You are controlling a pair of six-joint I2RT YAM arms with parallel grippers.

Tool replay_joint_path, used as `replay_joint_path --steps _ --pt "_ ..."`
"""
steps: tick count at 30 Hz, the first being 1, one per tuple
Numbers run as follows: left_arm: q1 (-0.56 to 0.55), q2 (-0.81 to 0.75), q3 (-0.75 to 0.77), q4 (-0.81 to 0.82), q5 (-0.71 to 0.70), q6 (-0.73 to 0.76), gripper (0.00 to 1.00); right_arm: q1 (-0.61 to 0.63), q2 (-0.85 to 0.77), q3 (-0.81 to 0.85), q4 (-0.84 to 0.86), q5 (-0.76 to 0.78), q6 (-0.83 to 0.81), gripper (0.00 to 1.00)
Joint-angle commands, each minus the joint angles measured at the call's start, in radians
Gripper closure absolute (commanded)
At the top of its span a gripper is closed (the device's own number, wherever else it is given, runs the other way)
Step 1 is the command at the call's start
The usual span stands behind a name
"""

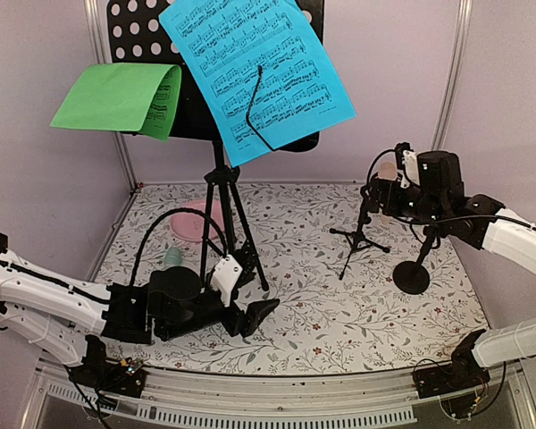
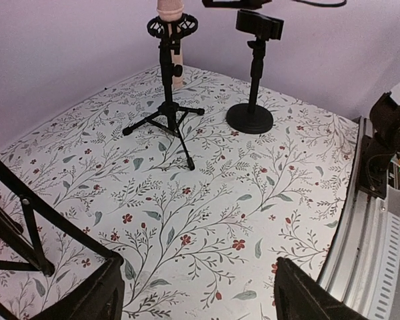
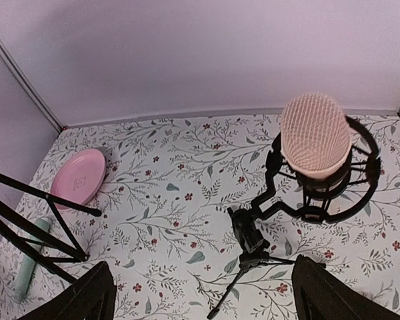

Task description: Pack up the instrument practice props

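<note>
The black perforated music desk (image 1: 134, 36) stands on tripod legs (image 1: 221, 228) at the back left and carries a blue music sheet (image 1: 255, 71) and a green music sheet (image 1: 116, 96). A peach microphone (image 3: 315, 137) sits in a small black tripod (image 3: 253, 248) at the right. It also shows in the left wrist view (image 2: 168, 8). A mint-green microphone (image 1: 172, 257) lies by the stand legs. My right gripper (image 1: 381, 192) is open just above the peach microphone. My left gripper (image 1: 255, 315) is open and empty, well above the mat near the stand legs.
A pink round plate (image 1: 195, 221) lies behind the stand legs. A black stand with a round base (image 1: 413, 275) and a clamp on top (image 2: 260, 23) stands at the right beside the tripod. Walls close the back and both sides.
</note>
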Motion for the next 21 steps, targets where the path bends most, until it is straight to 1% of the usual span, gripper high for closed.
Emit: replay_joint_path --steps 1,4,7,12,17,21 --pt "-0.013 0.004 0.008 0.02 -0.017 -0.02 0.22 0.015 0.071 -0.04 0.123 -0.025 0.038 0.07" --pt "-0.013 -0.004 0.001 0.013 -0.019 -0.023 0.22 0.014 0.132 -0.04 0.133 0.031 0.04 0.07" --pt "-0.013 -0.013 -0.01 0.02 -0.021 -0.022 0.22 0.013 0.167 -0.067 0.179 0.046 0.03 0.07" --pt "-0.013 -0.011 -0.014 0.027 -0.019 -0.02 0.22 0.005 0.231 -0.06 0.218 0.062 0.053 0.07" --pt "-0.014 0.0 -0.006 0.027 -0.016 -0.019 0.22 -0.003 0.314 -0.031 0.244 0.105 0.072 0.13" --pt "-0.014 0.003 -0.01 0.022 -0.021 -0.018 0.22 -0.004 0.345 -0.032 0.28 0.131 0.085 0.2"
